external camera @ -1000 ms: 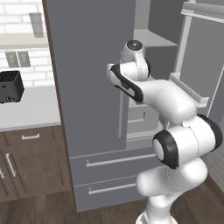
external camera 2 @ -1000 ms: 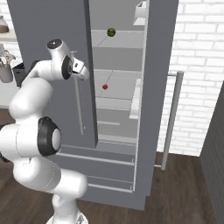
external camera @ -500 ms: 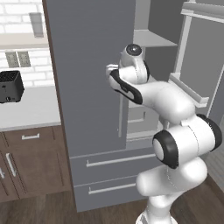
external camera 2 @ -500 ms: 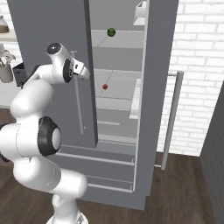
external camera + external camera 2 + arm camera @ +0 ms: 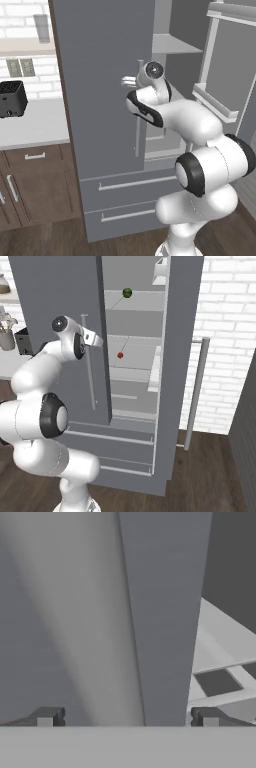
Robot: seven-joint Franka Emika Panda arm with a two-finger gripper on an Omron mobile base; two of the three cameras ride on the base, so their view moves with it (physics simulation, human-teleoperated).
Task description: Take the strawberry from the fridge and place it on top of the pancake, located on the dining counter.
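Note:
The grey fridge (image 5: 100, 100) has its left door (image 5: 50, 286) shut and its right door (image 5: 180, 356) swung open. On a middle shelf inside lies the tiny red strawberry (image 5: 120, 355). My gripper (image 5: 95, 340) is open at the top of the shut door's vertical handle (image 5: 90, 381), left of the strawberry and well short of it. From the left base the gripper (image 5: 129, 80) sits against the door's edge. In the hand view the gripper (image 5: 127, 717) is spread wide with a grey upright fridge surface close between the fingertips (image 5: 47, 716). The pancake and the dining counter are out of view.
A small green fruit (image 5: 127, 292) rests on the shelf above the strawberry. Two fridge drawers (image 5: 130, 185) lie below the doors. A black toaster (image 5: 12, 98) stands on a counter (image 5: 35, 125) over dark wood cabinets (image 5: 35, 185). A white brick wall (image 5: 225, 331) stands behind the open door.
The wrist has dropped lower while the hand stays by the handle of the shut door. The jaws stay open, and the strawberry has not moved.

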